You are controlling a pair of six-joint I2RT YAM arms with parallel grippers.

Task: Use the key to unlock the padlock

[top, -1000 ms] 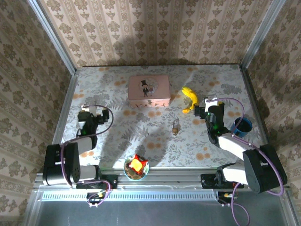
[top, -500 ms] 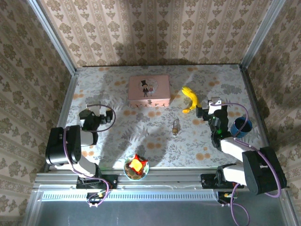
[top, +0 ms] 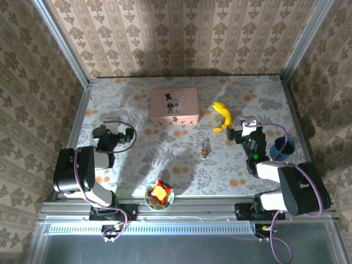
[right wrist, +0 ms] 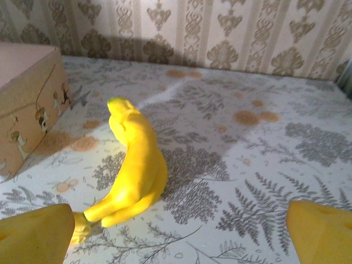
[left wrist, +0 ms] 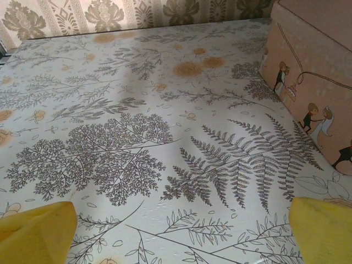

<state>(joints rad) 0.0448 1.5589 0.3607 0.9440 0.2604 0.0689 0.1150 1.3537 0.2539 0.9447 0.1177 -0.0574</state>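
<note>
Left wrist view: we see the left gripper (left wrist: pixel 179 236) with its jaws spread wide, one yellow finger (left wrist: pixel 36 231) in the lower left corner and the other in the lower right; nothing is held between them, and only the table (left wrist: pixel 126 82) lies below, a pale cloth printed with grey ferns and orange flowers; the side of the pink box (left wrist: pixel 308 82), printed with small cartoon couples, fills the right edge.

In the right wrist view the right gripper (right wrist: pixel 177 234) is just as far apart and holds nothing; its yellow fingers (right wrist: pixel 33 234) sit in the bottom corners; a smooth curved banana (right wrist: pixel 135 168) lies on the cloth just beyond the left finger, and we cannot tell whether they touch.

From the top view the padlock (top: pixel 205 147) lies a little right of the middle of the frame, brass-coloured with a thin shackle, between the two grippers and apart from both; we cannot make out the key separately at this size.

The box is rectangular with its lid closed, above and left of the padlock; a round blue cup (top: pixel 283 147) stands at the right, its inside too dark to read; a small bowl (top: pixel 149 199) at the lower middle holds something red and yellow.
</note>
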